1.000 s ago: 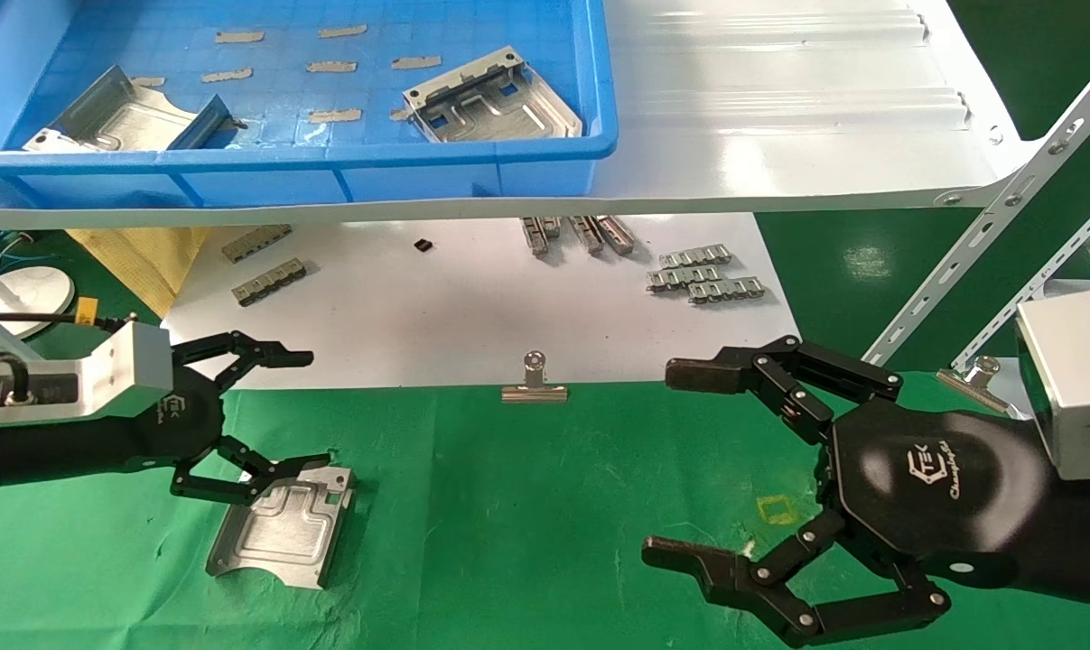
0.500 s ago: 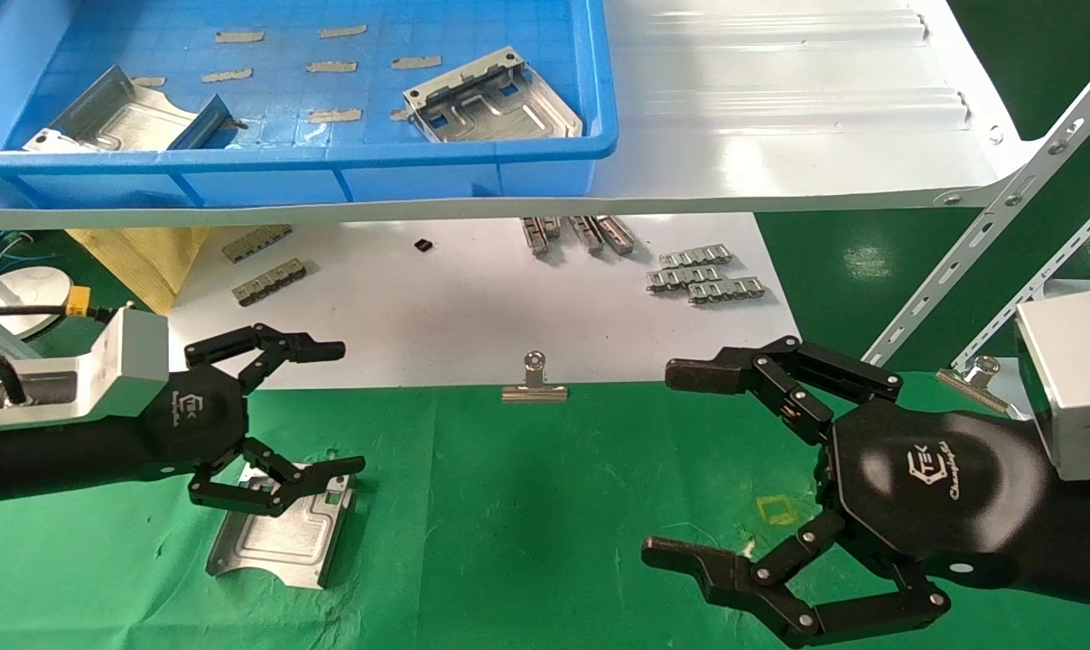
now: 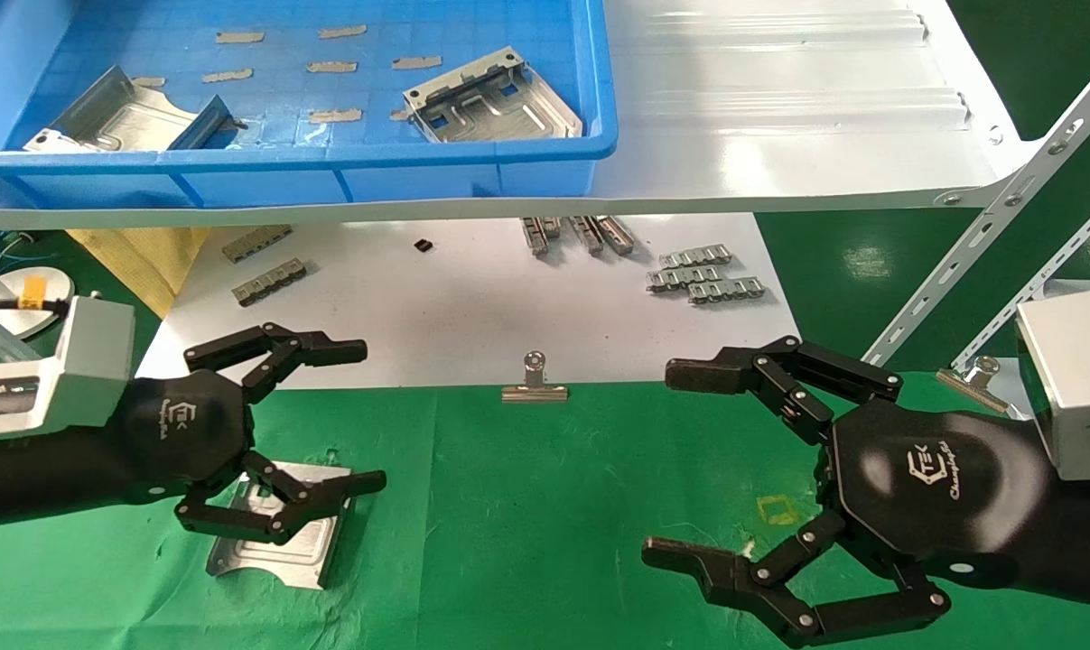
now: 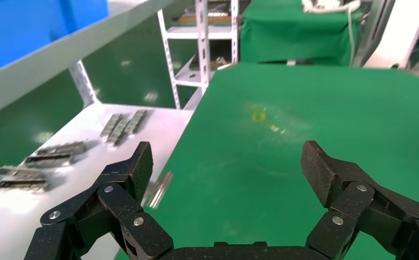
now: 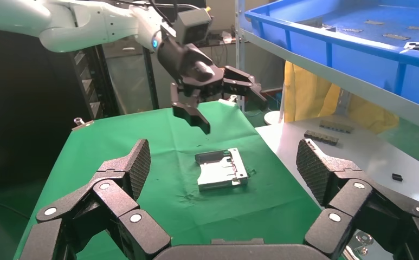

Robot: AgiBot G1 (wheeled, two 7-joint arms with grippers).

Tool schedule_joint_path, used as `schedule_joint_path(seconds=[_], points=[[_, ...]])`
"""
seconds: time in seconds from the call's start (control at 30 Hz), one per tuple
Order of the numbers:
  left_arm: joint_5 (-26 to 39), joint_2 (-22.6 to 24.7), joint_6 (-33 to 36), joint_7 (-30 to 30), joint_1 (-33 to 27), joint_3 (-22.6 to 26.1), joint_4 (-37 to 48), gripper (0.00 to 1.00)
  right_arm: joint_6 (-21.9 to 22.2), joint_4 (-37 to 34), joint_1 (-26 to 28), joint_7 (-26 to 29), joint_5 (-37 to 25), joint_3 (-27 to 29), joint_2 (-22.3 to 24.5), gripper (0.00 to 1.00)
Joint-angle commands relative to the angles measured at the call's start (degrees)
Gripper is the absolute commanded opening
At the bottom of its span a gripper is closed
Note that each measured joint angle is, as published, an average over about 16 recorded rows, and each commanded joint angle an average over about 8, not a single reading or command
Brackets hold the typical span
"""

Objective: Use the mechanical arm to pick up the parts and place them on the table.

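Opened wide and holding nothing, the left gripper (image 3: 328,424) is held above a shiny bent metal plate (image 3: 283,533) lying flat on the wrinkled green cloth table (image 3: 545,506), a gap that is shown only in the right wrist view, while two more plates (image 3: 490,99) are kept in the blue tray (image 3: 590,135), and the right gripper (image 3: 680,465) is spread open and empty too.

part (image 3: 278,542) — shiny stamped metal | table (image 3: 545,506) — wrinkled green cloth
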Motion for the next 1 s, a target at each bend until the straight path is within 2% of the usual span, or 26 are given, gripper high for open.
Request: schedule_joint_path(seconds=[0.03, 0.67, 1.0], points=[[-0.6, -0.47, -0.2, -1.71, 1.23, -1.18, -2.35, 1.0, 0.0, 0.0, 0.0, 0.0, 0.0, 0.0, 0.0, 1.0], [-6.1, -4.75, -2.06, -17.31, 12.41, -11.95, -23.79, 1.0, 0.0, 0.0, 0.0, 0.0, 0.0, 0.0, 0.0, 1.0], [-7.07, -5.44, -2.35, -19.12, 14.17, -13.65, -27.05, 1.0, 0.02, -0.01, -0.01, 0.0, 0.01, 0.01, 0.01, 1.0]])
